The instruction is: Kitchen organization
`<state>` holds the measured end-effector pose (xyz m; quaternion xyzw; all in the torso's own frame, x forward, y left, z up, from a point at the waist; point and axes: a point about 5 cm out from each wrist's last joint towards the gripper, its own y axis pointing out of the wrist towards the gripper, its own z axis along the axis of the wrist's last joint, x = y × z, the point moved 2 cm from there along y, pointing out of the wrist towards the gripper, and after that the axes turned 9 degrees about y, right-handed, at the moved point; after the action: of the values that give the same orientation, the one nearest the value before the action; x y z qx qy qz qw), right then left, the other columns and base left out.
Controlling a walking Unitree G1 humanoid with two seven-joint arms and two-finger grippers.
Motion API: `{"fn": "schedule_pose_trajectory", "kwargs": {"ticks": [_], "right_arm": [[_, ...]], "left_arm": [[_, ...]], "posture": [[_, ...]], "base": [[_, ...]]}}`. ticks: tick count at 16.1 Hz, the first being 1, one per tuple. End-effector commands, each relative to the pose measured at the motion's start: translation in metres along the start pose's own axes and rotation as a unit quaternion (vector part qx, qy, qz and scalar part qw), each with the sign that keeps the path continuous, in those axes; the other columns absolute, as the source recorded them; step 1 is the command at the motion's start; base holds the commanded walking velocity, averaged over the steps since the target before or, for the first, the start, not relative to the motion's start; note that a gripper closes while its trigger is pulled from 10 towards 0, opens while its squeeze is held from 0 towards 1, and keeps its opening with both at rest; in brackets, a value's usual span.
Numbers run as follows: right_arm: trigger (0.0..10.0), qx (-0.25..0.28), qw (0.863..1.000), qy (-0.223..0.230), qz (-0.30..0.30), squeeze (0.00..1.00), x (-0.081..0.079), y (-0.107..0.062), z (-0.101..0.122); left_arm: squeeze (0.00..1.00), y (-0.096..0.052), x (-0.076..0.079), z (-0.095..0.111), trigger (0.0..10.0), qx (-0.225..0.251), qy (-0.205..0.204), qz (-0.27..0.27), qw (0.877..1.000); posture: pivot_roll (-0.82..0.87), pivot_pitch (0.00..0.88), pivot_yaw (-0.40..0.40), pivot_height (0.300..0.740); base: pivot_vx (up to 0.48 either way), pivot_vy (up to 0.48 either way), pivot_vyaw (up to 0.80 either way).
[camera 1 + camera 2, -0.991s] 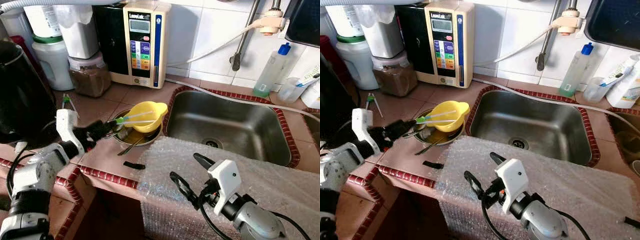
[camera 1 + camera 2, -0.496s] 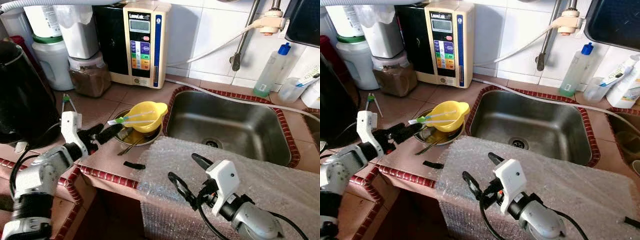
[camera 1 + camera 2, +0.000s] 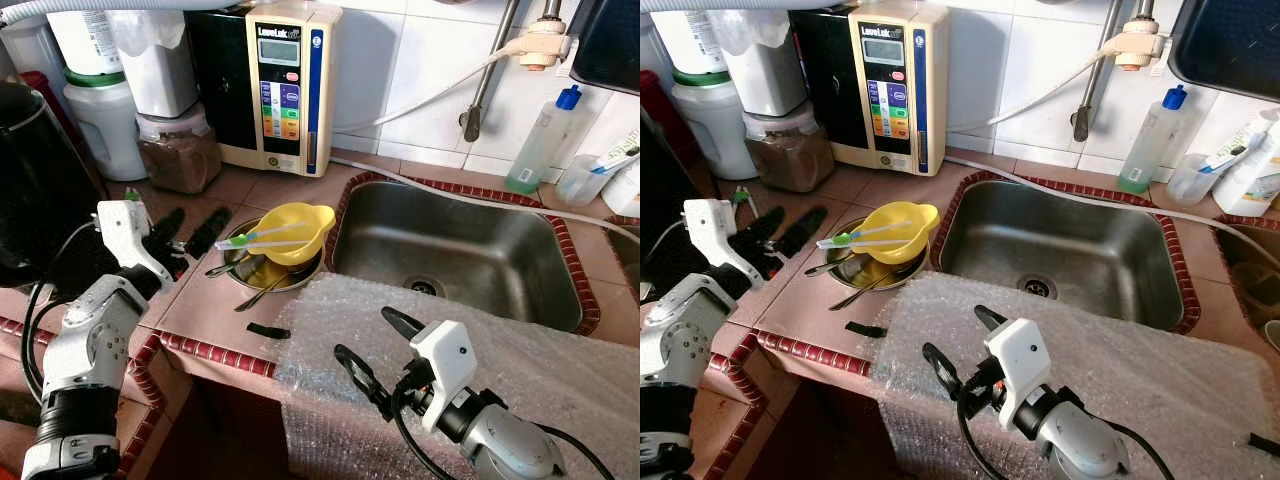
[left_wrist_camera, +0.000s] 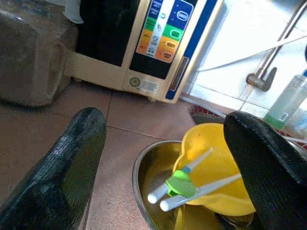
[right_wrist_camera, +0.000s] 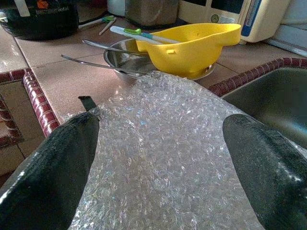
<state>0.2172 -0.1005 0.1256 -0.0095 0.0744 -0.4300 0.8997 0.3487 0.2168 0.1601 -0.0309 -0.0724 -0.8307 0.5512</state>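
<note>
Left gripper (image 3: 190, 232): jaws spread wide and empty, held well above the tabletop (image 3: 215, 305) at 9 o'clock of the steel bowl (image 3: 258, 271), fingers aimed at it.
Right gripper (image 3: 378, 350): jaws open, empty, low over the bubble wrap (image 3: 500, 335) at the 6 o'clock edge of the tabletop.
Task items: a yellow bowl (image 3: 295, 230) sits tilted in the steel bowl, just left of the sink (image 3: 455, 250); green-and-white tongs (image 3: 258, 238) lie across the yellow bowl's rim, the handle end pointing to 9 o'clock, towards the left gripper.
Step in hand (judged): taking the tongs with the left gripper.
Doing it well: bring the jaws in level from 9 o'clock, straddle both thin arms near the green joint, and close gently; the arms are slim and slick, so a grip near the tips would likely slip. Lift straight up to avoid tipping the yellow bowl.
In the way: spoon handles (image 3: 262, 292) jut from the steel bowl towards 7 o'clock, near the approach line; a small black piece (image 3: 268, 331) lies on the tabletop at 6 o'clock of the bowl.
Surroundings: water ioniser (image 3: 283, 85) and jars (image 3: 178, 150) at 12 o'clock by the wall; a dark kettle (image 3: 40, 190) at 9 o'clock; a bottle (image 3: 540, 140) beyond the sink at 2 o'clock.
</note>
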Motion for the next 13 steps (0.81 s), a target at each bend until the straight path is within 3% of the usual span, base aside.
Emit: {"fn": "schedule_pose_trajectory", "kwargs": {"ticks": [1, 3, 5, 9, 13], "right_arm": [[10.0, -0.002, 1.0, -0.004, 0.0, 0.0, 0.001, 0.0, -0.001], [10.0, -0.003, 1.0, -0.004, -0.001, 0.0, 0.002, 0.0, -0.002], [10.0, -0.004, 1.0, -0.004, -0.001, 0.0, 0.001, 0.0, -0.002], [10.0, -0.004, 1.0, -0.007, -0.002, 0.0, 0.001, 0.0, -0.002], [10.0, -0.002, 1.0, -0.006, -0.004, 0.0, 0.0, 0.0, -0.002]], "left_arm": [[0.0, -0.002, 0.006, -0.004, 10.0, -0.018, 0.006, -0.023, 1.0], [0.0, -0.009, 0.027, -0.018, 10.0, -0.066, -0.039, -0.114, 0.991], [0.0, -0.011, 0.033, -0.021, 10.0, -0.078, -0.07, -0.137, 0.985], [0.0, -0.012, 0.033, -0.027, 10.0, -0.104, -0.095, -0.129, 0.982], [0.0, -0.008, 0.019, -0.021, 10.0, -0.086, -0.084, -0.083, 0.989]], "posture": [[0.11, 0.0, 0.002, 0.74], [0.1, 0.0, 0.004, 0.74], [0.1, 0.0, 0.003, 0.74], [0.1, 0.0, 0.008, 0.74], [0.1, 0.0, 0.015, 0.74]], "base": [[0.0, 0.0, 0.0], [0.0, 0.0, 0.0], [0.0, 0.0, 0.0], [0.0, 0.0, 0.0], [0.0, 0.0, 0.0]]}}
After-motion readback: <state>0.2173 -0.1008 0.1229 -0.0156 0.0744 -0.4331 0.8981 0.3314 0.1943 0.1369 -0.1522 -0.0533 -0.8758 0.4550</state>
